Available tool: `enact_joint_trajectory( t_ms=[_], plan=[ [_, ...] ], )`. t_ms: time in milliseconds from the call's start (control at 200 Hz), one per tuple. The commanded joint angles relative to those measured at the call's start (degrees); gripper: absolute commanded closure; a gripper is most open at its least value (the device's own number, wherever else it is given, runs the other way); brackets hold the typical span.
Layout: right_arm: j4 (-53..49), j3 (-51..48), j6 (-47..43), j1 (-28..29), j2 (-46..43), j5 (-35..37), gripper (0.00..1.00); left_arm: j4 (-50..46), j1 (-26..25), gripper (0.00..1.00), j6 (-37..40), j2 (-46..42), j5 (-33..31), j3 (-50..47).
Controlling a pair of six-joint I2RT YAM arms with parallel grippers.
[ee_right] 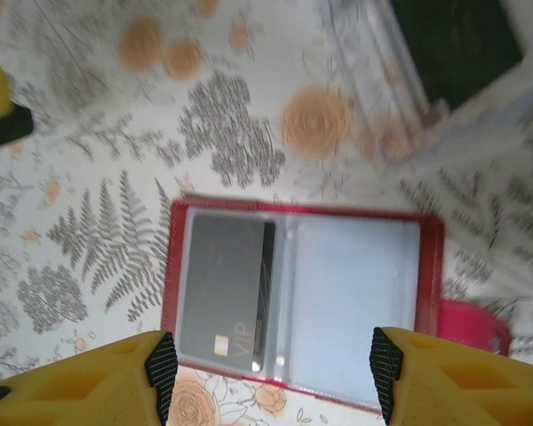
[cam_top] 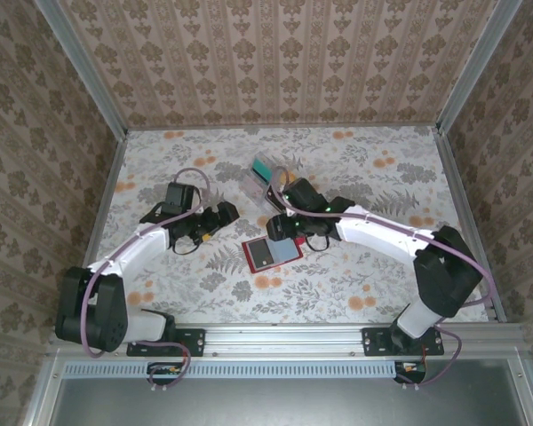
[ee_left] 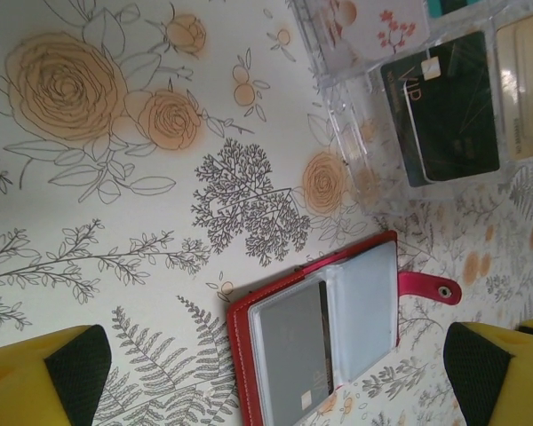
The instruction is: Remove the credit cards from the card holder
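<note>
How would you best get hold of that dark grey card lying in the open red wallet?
Grip the dark grey card by its long edge beside the fold, coming from above. It lies flat inside a clear sleeve of the opened card holder, so only that middle edge, which looks uncovered, offers a lip; a fingertip would probably slide it out toward the fold first.
</note>
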Motion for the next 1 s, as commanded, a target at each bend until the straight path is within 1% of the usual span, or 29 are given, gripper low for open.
enact_joint_trajectory(
  t_ms=[0,185,405,515,575,660,780,870,995],
  plan=[
    [2.7,-1.6,9.2,0.4,4.1,1.3,0.38,-0.1,-0.5,0.0,0.4,0.7,-0.9,-0.6],
    [4.3,-1.2,12.9,0.5,9.1,1.0,0.4,0.7,-0.7,0.0,-0.3,0.7,-1.1,-0.9],
    [3.1,-0.1,13.9,0.4,12.8,3.9,0.41,0.8,-1.2,0.0,-0.2,1.1,-1.1,-0.6],
    [1.8,-1.5,16.9,0.4,13.0,5.6,0.41,0.6,-1.6,0.0,-0.4,1.3,-1.2,-0.7],
    [-0.7,-3.3,21.7,0.0,11.5,8.4,0.4,0.7,-1.9,0.0,-0.4,1.3,-1.4,-0.8],
    [0.4,-8.1,27.2,-0.8,7.7,9.0,0.4,1.3,-2.3,0.0,-0.6,1.8,-2.5,-1.4],
    [0.4,-12.9,31.6,-0.6,1.6,10.7,0.4,3.0,-2.6,0.0,-1.3,3.2,-2.3,-1.6],
    [0.3,-15.2,32.9,-0.6,-1.8,10.7,0.4,3.4,-3.3,0.0,-1.5,4.1,-1.9,-1.0],
    [1.5,-15.6,30.3,-0.7,-5.7,9.2,0.39,3.2,-4.4,0.04,-1.7,4.3,-1.7,-0.6]
  ],
)
